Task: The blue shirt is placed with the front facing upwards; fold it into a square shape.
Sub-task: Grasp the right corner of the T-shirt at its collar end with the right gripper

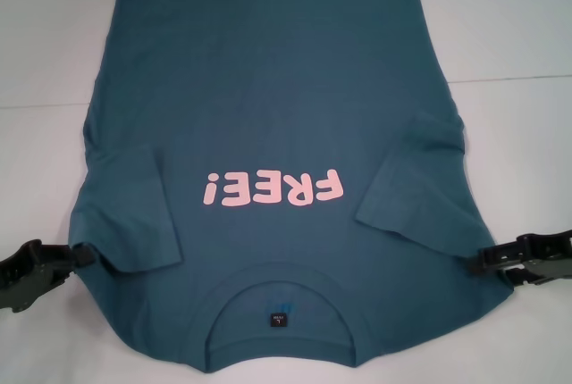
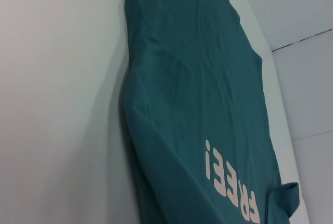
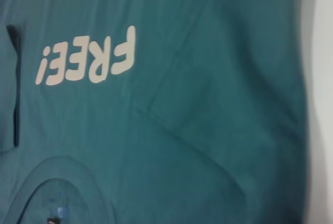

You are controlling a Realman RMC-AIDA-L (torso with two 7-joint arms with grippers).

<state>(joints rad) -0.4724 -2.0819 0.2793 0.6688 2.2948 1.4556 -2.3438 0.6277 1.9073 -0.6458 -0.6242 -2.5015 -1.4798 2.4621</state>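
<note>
On white table [image 1: 518, 36], blue shirt [image 1: 268, 98] face-up, sleeves folded inward

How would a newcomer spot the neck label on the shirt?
Start at the blue shirt spread across the white table. Follow it to the round collar at the edge nearest the robot. Inside sits the neck label, small, dark and square, unlike the pink print.

Blue shirt [image 1: 268, 98]: collar edge nearest the robot is cut by the head frame. Left gripper [image 1: 79, 257] and right gripper [image 1: 478, 262]: bodies cropped at side borders; the left jaws pinch cloth; whether the right jaws do is indiscernible. Neck label [image 1: 277, 319] is illegible.
</note>
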